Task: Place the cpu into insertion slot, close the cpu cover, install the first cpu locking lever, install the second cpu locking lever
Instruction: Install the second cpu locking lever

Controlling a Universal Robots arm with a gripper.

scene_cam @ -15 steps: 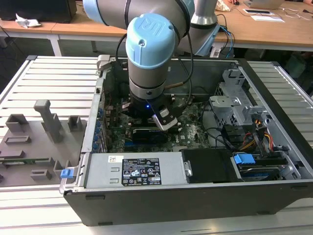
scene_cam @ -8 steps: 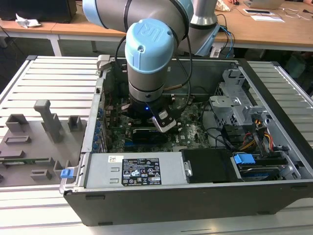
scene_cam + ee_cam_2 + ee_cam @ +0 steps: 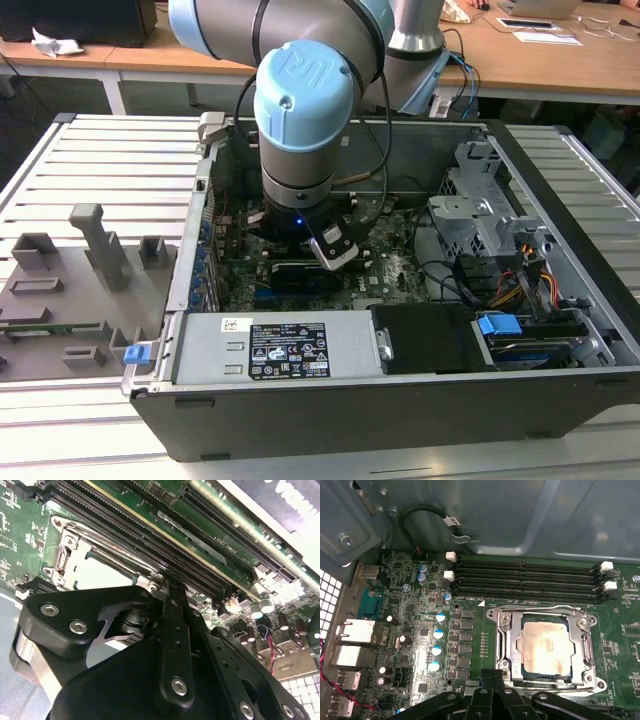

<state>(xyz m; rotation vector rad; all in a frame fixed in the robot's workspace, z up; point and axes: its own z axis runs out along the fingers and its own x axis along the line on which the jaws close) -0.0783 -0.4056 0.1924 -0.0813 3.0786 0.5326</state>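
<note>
Open computer case (image 3: 330, 400) fills centre of the exterior view, on a slatted metal table (image 3: 110, 160). Blue-grey robot arm (image 3: 300, 110) drops in from the top of the frame, over the green motherboard (image 3: 390, 270). Grey fixture tray (image 3: 70, 290) at the exterior view's left, right beside the case.

In the first wrist view the motherboard (image 3: 420, 630) covers most of the frame; four long black memory slots (image 3: 525, 580) run across upper centre. Just under them, right of centre, sits the insertion slot (image 3: 547, 647): square, silver metal rim. The cpu cover (image 3: 507, 640) lies flat on it, a thin silver frame with cut-out middle. The cpu (image 3: 547, 645) is seated inside, silvery-tan top face showing through the cut-out.

Gripper (image 3: 492, 677) at bottom centre, black fingertips pressed together, holding nothing, just beside the slot's near edge. Second wrist view: gripper (image 3: 167, 587) mid-frame, the insertion slot (image 3: 75, 555) upper left.
</note>
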